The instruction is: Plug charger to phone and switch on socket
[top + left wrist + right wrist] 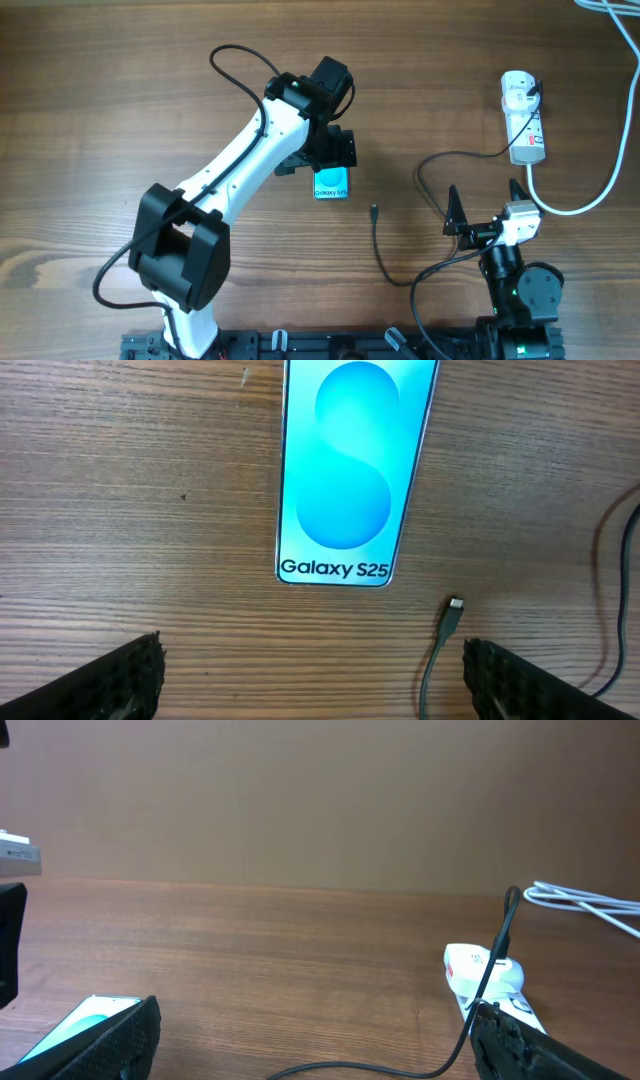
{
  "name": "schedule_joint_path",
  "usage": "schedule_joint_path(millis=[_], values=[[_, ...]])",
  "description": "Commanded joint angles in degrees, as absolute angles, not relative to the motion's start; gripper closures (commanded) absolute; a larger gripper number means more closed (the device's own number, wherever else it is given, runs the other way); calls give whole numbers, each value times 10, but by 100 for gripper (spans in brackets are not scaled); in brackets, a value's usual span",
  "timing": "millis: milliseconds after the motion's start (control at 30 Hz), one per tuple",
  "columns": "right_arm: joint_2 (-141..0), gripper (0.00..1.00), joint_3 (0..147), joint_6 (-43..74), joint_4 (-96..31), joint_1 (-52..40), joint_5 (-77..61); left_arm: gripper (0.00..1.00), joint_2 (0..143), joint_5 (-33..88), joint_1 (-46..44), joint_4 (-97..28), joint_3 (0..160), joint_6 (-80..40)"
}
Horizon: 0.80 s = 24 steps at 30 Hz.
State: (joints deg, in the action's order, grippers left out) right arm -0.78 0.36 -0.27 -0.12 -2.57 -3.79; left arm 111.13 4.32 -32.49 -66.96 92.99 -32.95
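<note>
The phone lies flat mid-table with a teal screen and a white strip of text; the left wrist view shows it just ahead of my fingers. My left gripper hovers over the phone's far end, open and empty. The charger cable's plug tip lies on the wood right of the phone and shows in the left wrist view. The socket lies at the right with the charger's adapter plugged in. My right gripper is open and empty near the front, with the socket ahead to its right.
The thin black cable loops from the socket across the table toward the right arm's base. A thick white cord runs from the socket to the right edge and back corner. The left arm spans the left middle.
</note>
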Motion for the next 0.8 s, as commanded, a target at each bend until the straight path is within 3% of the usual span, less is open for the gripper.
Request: schedule_joint_path(millis=[0,767], values=[[-4,0,3,1,0,-23,-32,0,1135,36,-330,-668,936,-339],[-4,0,3,1,0,-23,-32,0,1146,35,-333,-623,936,-339]])
